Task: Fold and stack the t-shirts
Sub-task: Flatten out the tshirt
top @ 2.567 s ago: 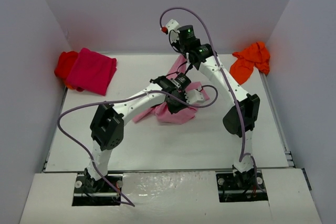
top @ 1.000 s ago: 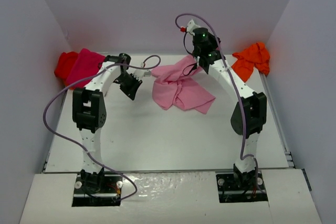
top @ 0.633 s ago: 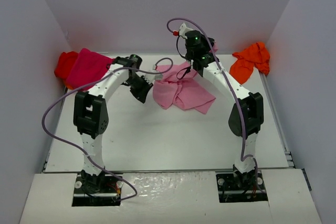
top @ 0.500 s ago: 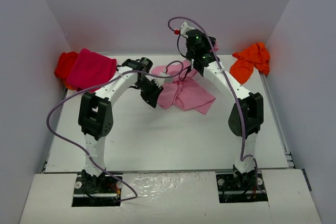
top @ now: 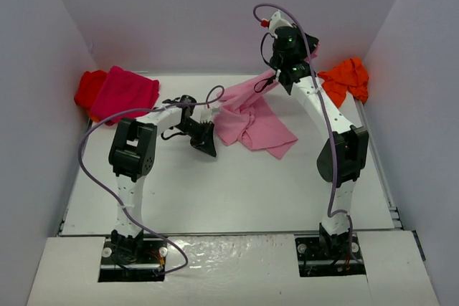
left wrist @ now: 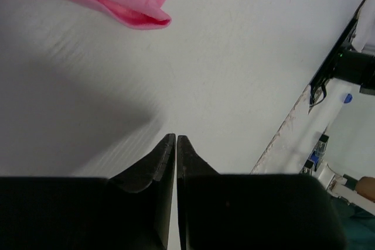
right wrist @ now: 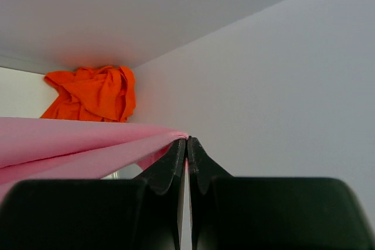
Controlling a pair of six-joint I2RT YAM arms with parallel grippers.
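The light pink t-shirt (top: 251,121) lies rumpled in the middle of the table. One corner of it is pulled up and back to the right, stretched taut. My right gripper (top: 305,51) is shut on that corner (right wrist: 88,144) high above the table, near the back wall; in the right wrist view pink cloth shows between its closed fingertips (right wrist: 187,140). My left gripper (top: 206,142) is shut and empty, low over bare table just left of the shirt. The shirt's hem (left wrist: 126,4) shows beyond its tips (left wrist: 176,137). A magenta t-shirt (top: 125,94) lies on a red one (top: 87,87).
An orange t-shirt (top: 344,80) lies crumpled in the back right corner (right wrist: 91,95). Grey walls enclose the table on the left, back and right. The table's raised edge (left wrist: 287,127) runs past the left gripper's view. Purple cables loop off both arms.
The left arm has swung in from the magenta shirt to the pink shirt's left edge, staying shut. The right gripper has carried its pink corner higher and to the right, stretching the cloth.
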